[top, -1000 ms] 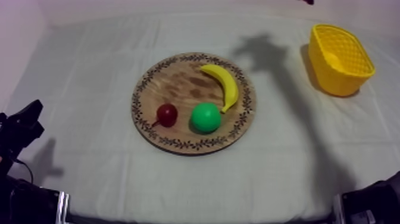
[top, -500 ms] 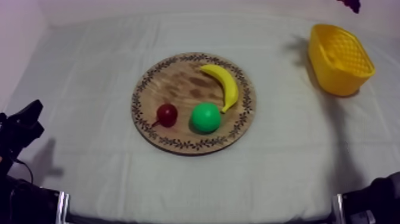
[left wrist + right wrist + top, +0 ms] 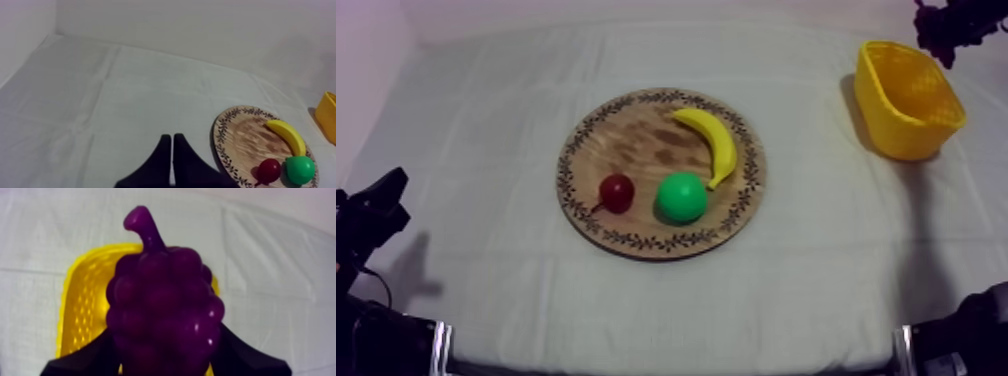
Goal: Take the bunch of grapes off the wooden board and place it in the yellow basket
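The bunch of grapes point(image 3: 162, 303) is gripped by the right hand point(image 3: 165, 358) over the yellow basket point(image 3: 82, 303), apparently so it can be dropped in, while the empty left hand point(image 3: 172, 150) is closed near the wooden board point(image 3: 240, 135).

Bunch of grapes point(image 3: 165, 313) is showing deep glossy purple, stem included, with pale highlights on the lower berries. Yellow basket point(image 3: 80, 318) is reading bright yellow, its wall carrying an open lattice pattern. Round wooden board point(image 3: 636, 150) is showing light brown grain with darker patches; a dark leafy band is running round its rim. On it, the banana point(image 3: 711, 140) is showing yellow, the round green fruit point(image 3: 682, 196) a vivid green, the small red fruit point(image 3: 617, 192) a dark red. Tabletop cloth point(image 3: 486, 120) is reading grey-white. Left hand point(image 3: 172, 139) and right hand point(image 3: 948, 25) are both showing black.
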Motion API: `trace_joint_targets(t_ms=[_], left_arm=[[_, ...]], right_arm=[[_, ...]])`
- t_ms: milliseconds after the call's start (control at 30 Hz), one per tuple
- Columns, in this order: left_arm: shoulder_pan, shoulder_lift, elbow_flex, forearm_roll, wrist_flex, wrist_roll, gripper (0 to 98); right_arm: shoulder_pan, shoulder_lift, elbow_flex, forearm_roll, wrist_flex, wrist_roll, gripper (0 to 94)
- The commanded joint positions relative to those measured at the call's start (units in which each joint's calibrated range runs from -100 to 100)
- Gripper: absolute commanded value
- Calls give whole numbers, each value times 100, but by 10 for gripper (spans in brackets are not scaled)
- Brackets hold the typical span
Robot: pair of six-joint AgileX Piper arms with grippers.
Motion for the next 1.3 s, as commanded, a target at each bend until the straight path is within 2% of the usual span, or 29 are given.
trace_joint_targets(t_ms=[0,533,933,1267], left_arm=[[-3,0,-3,2,1,-1,1],[-3,0,-3,2,1,-1,1],[-3,0,-3,2,1,-1,1],[-3,0,-3,2,1,-1,1]], right_arm=[[2,113,33,7,-19,7,289],[-67,1535,-266,18,-41,196,295],[-45,1727,-138,-187,-424,551,543],[27,881,342,-279,-936,651,576]])
